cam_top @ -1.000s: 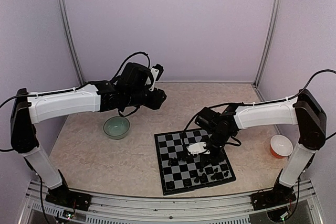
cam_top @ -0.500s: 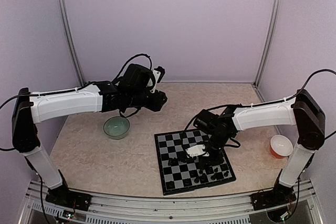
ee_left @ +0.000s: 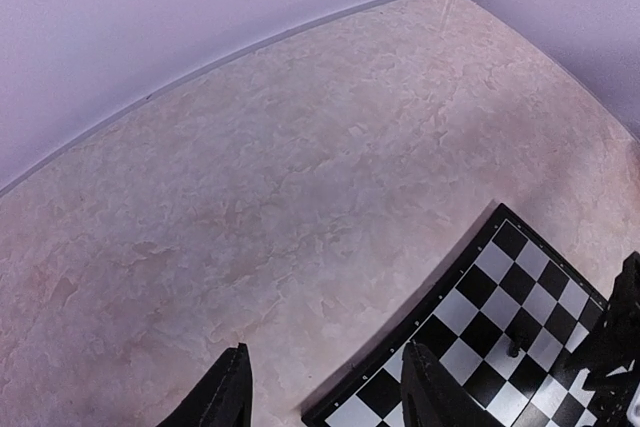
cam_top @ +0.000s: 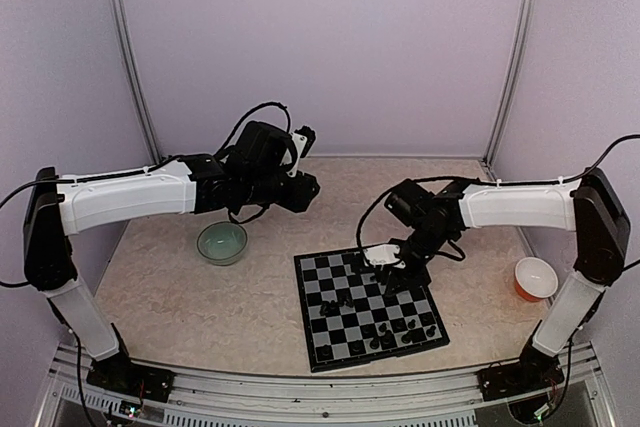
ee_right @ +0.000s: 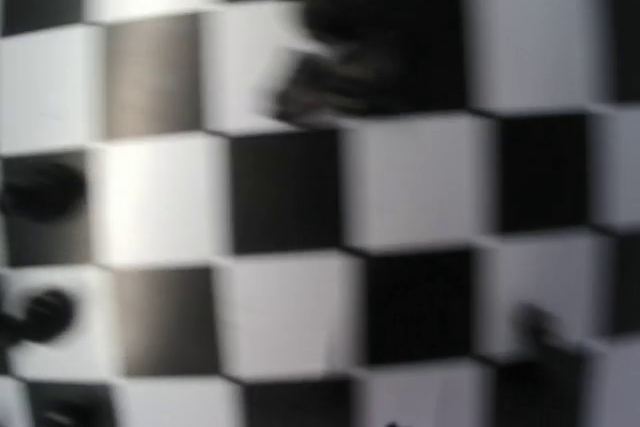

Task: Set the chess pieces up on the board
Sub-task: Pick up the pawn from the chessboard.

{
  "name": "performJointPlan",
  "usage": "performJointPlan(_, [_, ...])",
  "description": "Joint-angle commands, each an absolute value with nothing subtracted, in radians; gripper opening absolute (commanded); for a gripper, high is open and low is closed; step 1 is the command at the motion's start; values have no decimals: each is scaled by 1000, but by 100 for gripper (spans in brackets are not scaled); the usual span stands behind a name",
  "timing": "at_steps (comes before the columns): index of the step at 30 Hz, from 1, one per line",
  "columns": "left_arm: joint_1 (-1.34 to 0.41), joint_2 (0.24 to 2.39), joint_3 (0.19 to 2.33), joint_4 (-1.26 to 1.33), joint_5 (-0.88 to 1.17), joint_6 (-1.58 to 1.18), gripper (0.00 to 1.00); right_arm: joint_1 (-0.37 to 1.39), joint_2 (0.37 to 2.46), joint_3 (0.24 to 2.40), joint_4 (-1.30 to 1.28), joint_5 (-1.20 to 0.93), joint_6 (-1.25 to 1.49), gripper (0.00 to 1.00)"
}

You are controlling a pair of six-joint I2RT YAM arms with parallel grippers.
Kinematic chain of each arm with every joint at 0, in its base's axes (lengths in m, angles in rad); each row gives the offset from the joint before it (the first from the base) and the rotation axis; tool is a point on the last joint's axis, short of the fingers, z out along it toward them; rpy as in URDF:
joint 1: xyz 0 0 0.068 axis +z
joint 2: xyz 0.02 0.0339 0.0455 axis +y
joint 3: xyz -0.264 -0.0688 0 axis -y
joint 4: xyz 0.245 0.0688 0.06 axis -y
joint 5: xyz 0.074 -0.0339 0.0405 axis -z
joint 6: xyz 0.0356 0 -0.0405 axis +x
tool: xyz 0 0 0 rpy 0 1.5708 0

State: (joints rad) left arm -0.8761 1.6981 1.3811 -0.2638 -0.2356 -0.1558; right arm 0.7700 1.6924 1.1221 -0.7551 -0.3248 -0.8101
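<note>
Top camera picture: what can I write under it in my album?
The right gripper hovers over the board with black chess pieces, while the left gripper hangs open above the table.

One board [cam_top: 345, 325] lies at the lower middle of the top view. On it stand roughly a dozen black chess pieces [cam_top: 374, 344]. They are tiny and some bunch together, so an exact count cannot be made. The blurred right wrist view shows about five dark blobs on the checks. There are two bowls: one pale green bowl [cam_top: 221, 242] at centre left and one orange bowl [cam_top: 535, 278] near the right edge. There are two arms: the left arm [cam_top: 120, 202] and the right arm [cam_top: 515, 205].
</note>
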Motion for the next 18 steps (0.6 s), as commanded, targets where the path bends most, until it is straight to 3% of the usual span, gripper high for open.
performJointPlan(1, [-880,1707,1408,-265,-223,-155,51,717,1674,1159,-684,-268,-849,28])
performJointPlan(8, [-880,1710,1410,-267,-222,-153,51,672,1739,1210,-633,-249,-861,29])
performJointPlan(18, [-880,1718,1416,-275,-221,-152,51,671,1860,1245,-639,-255,-885,39])
